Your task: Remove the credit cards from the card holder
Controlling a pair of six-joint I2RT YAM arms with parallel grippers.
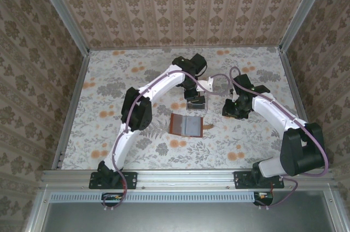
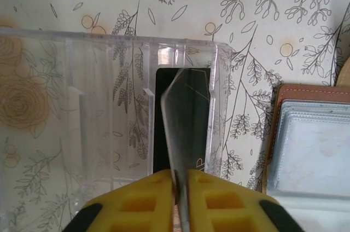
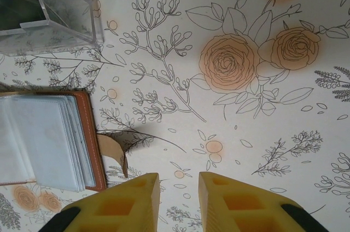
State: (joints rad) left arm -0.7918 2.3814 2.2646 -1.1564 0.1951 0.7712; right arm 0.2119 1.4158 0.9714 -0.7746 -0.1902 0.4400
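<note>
The card holder (image 1: pixel 187 125) lies open on the flowered table, brown leather with clear grey-blue sleeves (image 2: pixel 311 144). Its strap tab (image 3: pixel 112 150) curls up at the right edge. My left gripper (image 2: pixel 180 180) is shut on a grey credit card (image 2: pixel 183 128), held edge-on above the right end slot of the clear plastic tray (image 2: pixel 98 106). A dark credit card (image 2: pixel 199 90) lies in that slot beneath it. My right gripper (image 3: pixel 179 185) hovers nearly closed over bare table, just right of the card holder (image 3: pixel 87 133), with nothing between its fingers.
The clear tray (image 1: pixel 196 104) stands just behind the card holder near the table's middle. Patterned walls and metal rails enclose the table on three sides. The right arm's gripper (image 1: pixel 234 110) hangs to the right of both.
</note>
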